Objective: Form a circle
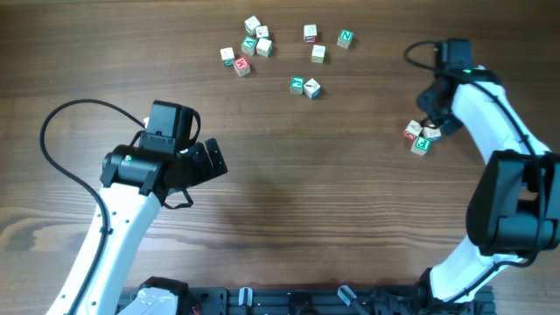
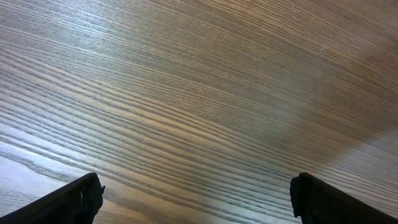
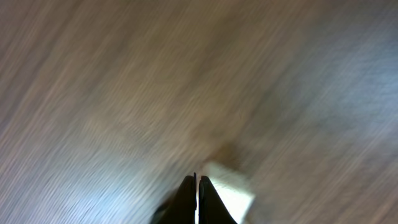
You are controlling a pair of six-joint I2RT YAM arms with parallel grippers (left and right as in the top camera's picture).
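Table [image 1: 332, 201]: bare wood grain, filling every view.
Left arm [image 1: 114, 219]: white, at the near-left, well away from all the cubes.
Right arm [image 1: 490, 131]: white, reaching along the right side towards the far edge.
Loose scatter [image 1: 280, 54]: about eleven small wooden cubes spread along the far side, roughly between the two arms.
Left gripper [image 1: 210, 162]: jaws wide apart with nothing between them. Its own camera shows only bare wood between the two black fingers [image 2: 74, 202].
Right gripper [image 1: 435, 114]: jaws pressed together and empty, the tips just beside the group on its far-right side.
Three-cube group [image 1: 422, 136]: red, green and pale faces packed tight on the right side, well apart from the scatter. This is all there is of the ring so far.
Wrist close-up: badly blurred; one pale cube [image 3: 229, 194] sits just right of the closed tips and looks to be touching them, though I can't tell for sure.
Long axis: none to speak of; the group is a small triangle of square blocks.
Which arm is nearer: the right one by far. I'd guess it is nudging with closed tips, and that more cubes must come over from the scatter.
Writing: one green face at the scatter's right end [image 1: 346, 38] looks like an N; the rest is too small to read. No brand marks show.
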